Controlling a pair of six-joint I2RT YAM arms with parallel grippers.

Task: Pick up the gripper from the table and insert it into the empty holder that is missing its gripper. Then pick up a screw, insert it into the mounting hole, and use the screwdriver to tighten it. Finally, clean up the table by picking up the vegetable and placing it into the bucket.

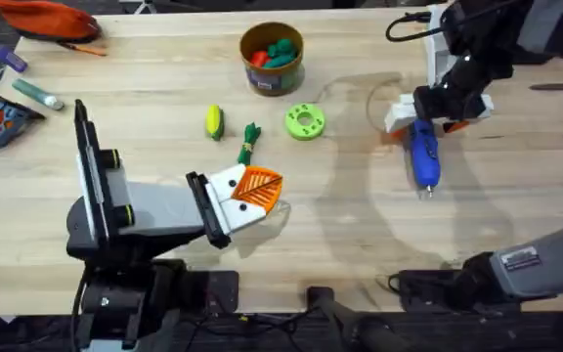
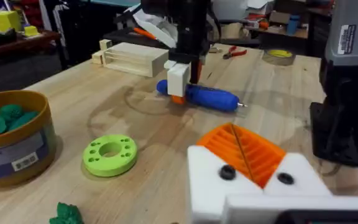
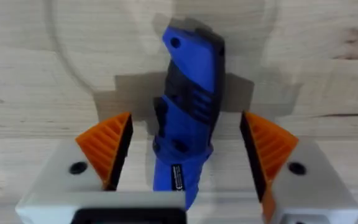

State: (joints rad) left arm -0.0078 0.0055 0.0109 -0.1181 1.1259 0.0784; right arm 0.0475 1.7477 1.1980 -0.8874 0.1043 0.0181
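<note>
Our right pincer (image 3: 185, 165) sits wide apart straddling the blue pen-shaped electric screwdriver (image 3: 187, 106) lying on the pale wood worktop (image 1: 360, 225), long axis running between the pads, so we'd just close.

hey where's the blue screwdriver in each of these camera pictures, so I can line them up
Overhead: the screwdriver lies on the table at right, under the right end effector.
Left wrist: it lies upper centre, bit pointing right, beyond the green disc.
Right wrist: it sits centre, between the open orange pads.
Shared landmark: the right end effector straddling it, seen in all three views.
</note>
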